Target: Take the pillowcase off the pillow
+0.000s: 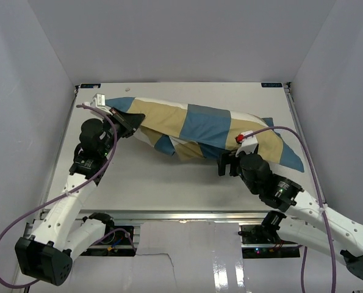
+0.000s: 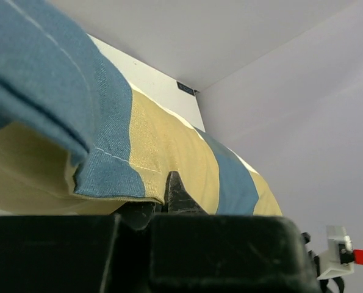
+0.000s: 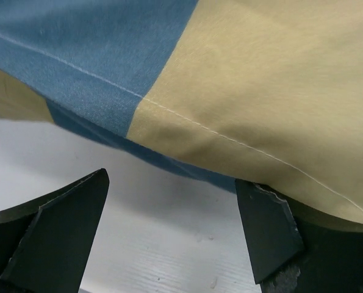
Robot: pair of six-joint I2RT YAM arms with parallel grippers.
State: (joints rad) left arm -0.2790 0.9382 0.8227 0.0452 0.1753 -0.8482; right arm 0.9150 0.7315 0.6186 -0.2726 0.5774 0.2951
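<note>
Grey walls box in the white table (image 1: 169,183), and the pillowcase (image 1: 205,125) lies slantwise across its far half, still stuffed, the pillow hidden inside it; my left gripper (image 1: 127,120) sits at the far left end of the cover, its fingers closed on the fabric, so it is clamped; my right gripper (image 3: 170,183) is spread wide at the near hem, towards the right, the cloth draped just over one finger; my worry is that closing here pinches cover and stuffing together, so a pull drags the whole bundle; or the jaws bite under the hem and catch nothing; if the left end does not stay anchored, everything may slide towards the right edge
</note>
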